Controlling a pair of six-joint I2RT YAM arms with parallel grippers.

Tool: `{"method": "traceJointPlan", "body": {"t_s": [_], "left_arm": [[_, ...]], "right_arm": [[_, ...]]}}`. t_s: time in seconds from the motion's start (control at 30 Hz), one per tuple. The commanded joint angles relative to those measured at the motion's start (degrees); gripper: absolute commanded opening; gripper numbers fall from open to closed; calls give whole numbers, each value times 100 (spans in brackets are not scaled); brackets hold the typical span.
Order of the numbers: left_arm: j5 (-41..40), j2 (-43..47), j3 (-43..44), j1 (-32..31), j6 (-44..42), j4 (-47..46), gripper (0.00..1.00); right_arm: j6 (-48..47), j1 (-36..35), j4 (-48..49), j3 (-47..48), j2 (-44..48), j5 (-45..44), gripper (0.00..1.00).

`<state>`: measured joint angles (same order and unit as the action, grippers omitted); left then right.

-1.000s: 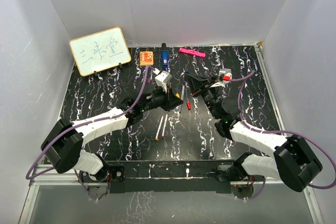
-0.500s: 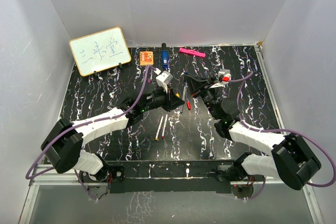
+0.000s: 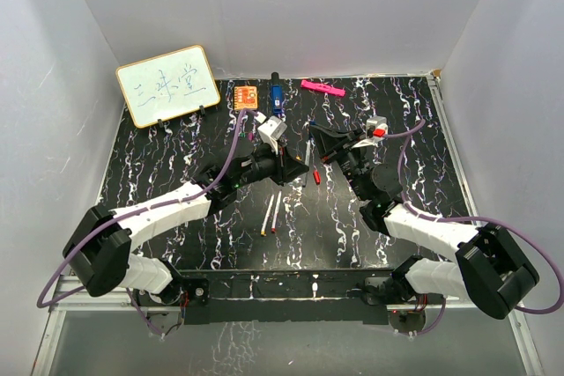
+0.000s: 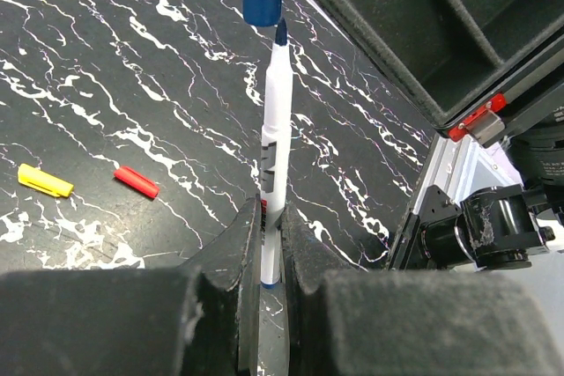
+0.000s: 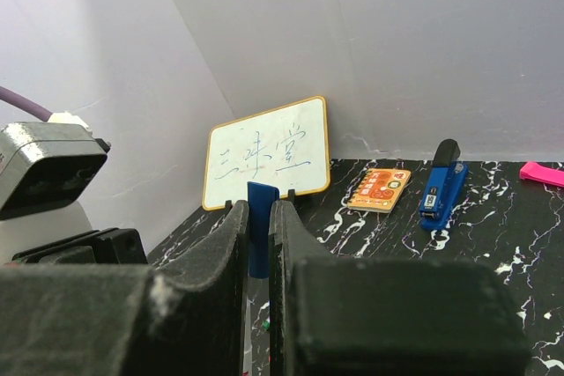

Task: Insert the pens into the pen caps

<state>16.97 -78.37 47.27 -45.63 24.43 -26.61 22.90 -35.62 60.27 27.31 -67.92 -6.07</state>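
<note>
My left claw (image 4: 269, 257) is clamped tight on the lower barrel of a white pen (image 4: 273, 143), its blue tip pointing away from me. My right claw (image 5: 258, 248) pinches the blue cap (image 5: 257, 231), whose mouth sits right at the pen's tip; I cannot tell whether they touch. Both hover over the middle of the table (image 3: 176, 143), toward its far edge. A yellow cap (image 4: 44, 180) and a red cap (image 4: 137, 182) lie near each other on the surface. Two more pens (image 3: 277, 210) lie side by side closer to the near edge.

Whiteboard (image 3: 167, 85), orange card (image 3: 246, 96), blue stapler (image 3: 276, 99), pink bar (image 3: 322, 88) along far edge.
</note>
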Motion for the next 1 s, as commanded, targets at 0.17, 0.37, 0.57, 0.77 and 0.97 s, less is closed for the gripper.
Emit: {"method": "traceJointPlan", "body": {"t_s": [0.17,0.37,0.57,0.77,0.97], "left_arm": [[55,57,226,-34,-45,-200,0],[86,23,224,-43,-34,-179,0],[82,-171,210,-33,-34,-172,0],[1,-142,202,-42,-60,-150,0],[-51,-25,209,-38,-105,-123,0]], "right_arm": [[82,7,307,-2,75,-16,0],[92,9,332,46,53,-9,0],[100,4,334,46,48,-22,0],[92,5,271,57,68,-4,0],[75,5,230,33,76,-1,0]]}}
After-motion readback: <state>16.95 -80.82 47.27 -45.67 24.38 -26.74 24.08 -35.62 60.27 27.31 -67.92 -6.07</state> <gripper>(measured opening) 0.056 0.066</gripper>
